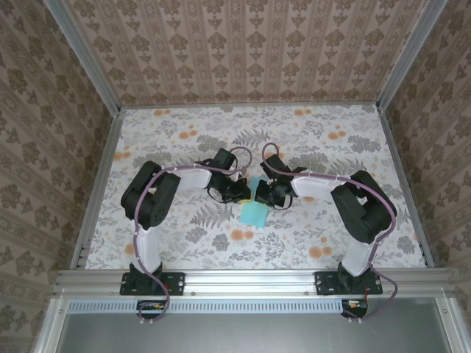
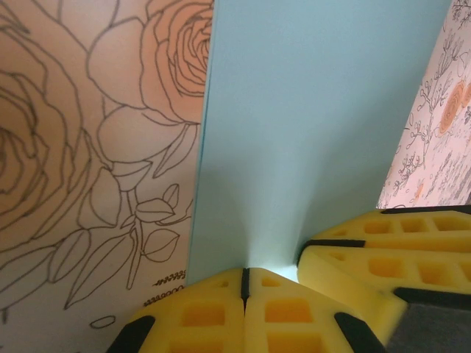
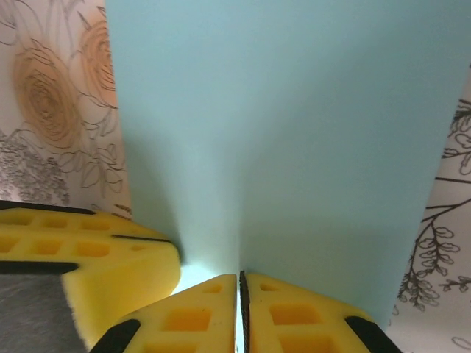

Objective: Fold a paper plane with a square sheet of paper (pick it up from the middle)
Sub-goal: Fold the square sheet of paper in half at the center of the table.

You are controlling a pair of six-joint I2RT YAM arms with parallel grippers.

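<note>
The square sheet of paper (image 1: 252,214) is turquoise-blue and lies on the floral table mid-way between the two arms, humped up where both grippers meet over it. My left gripper (image 1: 247,193) has its yellow fingers pressed together on a raised ridge of the sheet (image 2: 309,132); its tips (image 2: 245,276) meet at the fold. My right gripper (image 1: 265,194) faces it from the other side, jaws (image 3: 239,283) still slightly open at the same ridge of the sheet (image 3: 280,125). Each wrist view has the other gripper's yellow fingers (image 2: 390,250) (image 3: 88,250) close beside its own.
The floral tablecloth (image 1: 331,147) runs out to aluminium frame rails (image 1: 243,279) at the near edge and along both sides. Patterned walls (image 1: 250,51) stand behind and to the sides. Both arm bases are bolted to the near rail.
</note>
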